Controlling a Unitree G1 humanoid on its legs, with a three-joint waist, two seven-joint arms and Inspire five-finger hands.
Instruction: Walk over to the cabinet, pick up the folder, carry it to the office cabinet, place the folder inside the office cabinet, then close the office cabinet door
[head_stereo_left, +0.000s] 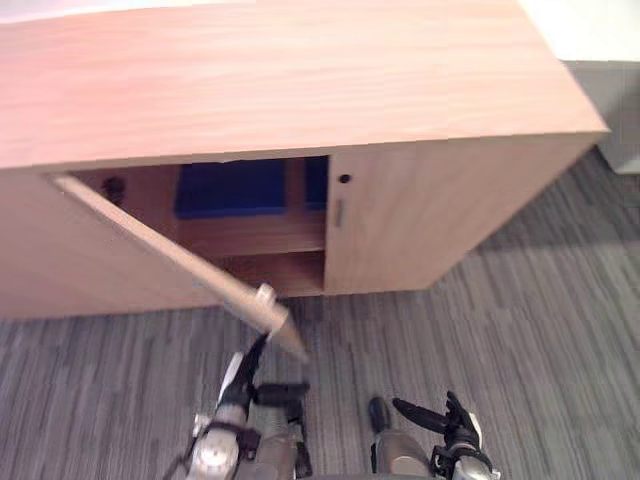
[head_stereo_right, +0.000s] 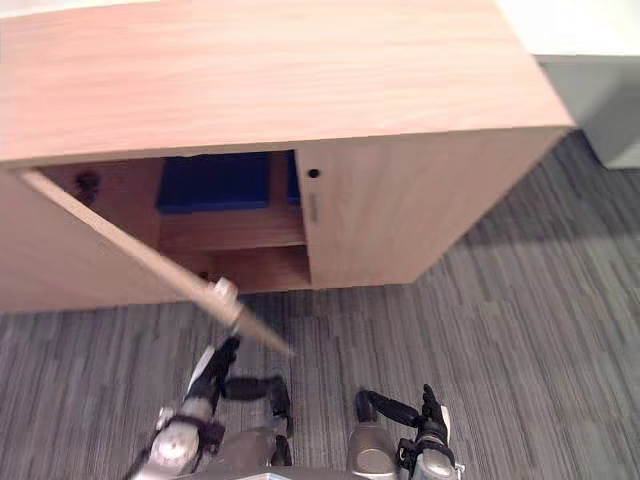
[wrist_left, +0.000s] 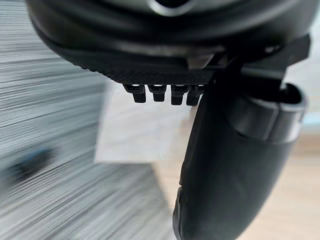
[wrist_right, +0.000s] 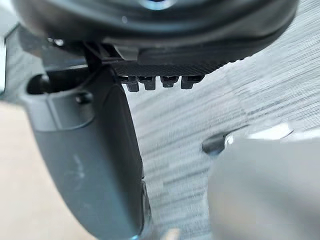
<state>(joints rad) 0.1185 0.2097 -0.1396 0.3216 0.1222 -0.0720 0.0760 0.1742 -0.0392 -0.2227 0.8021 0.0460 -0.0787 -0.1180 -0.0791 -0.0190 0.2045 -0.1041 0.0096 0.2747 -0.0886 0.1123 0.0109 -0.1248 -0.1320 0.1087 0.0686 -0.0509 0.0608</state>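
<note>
The wooden office cabinet (head_stereo_left: 300, 80) stands in front of me on the carpet. Its left door (head_stereo_left: 150, 240) hangs open at a slant, with a silver handle (head_stereo_left: 265, 295) near its free edge. Inside, on the upper shelf, lies the blue folder (head_stereo_left: 230, 188); another strip of blue (head_stereo_left: 316, 180) shows past a wooden divider. My left hand (head_stereo_left: 245, 375) is just below the door's free edge, fingers straight and pointing up at it, thumb out to the side; whether it touches the door is unclear. My right hand (head_stereo_left: 450, 420) hangs low to the right, open and holding nothing.
The cabinet's right door (head_stereo_left: 430, 210) is shut, with a keyhole (head_stereo_left: 344, 179) and a small handle (head_stereo_left: 339, 212). Grey striped carpet (head_stereo_left: 520, 330) covers the floor. White furniture (head_stereo_left: 612, 110) stands past the cabinet's right end.
</note>
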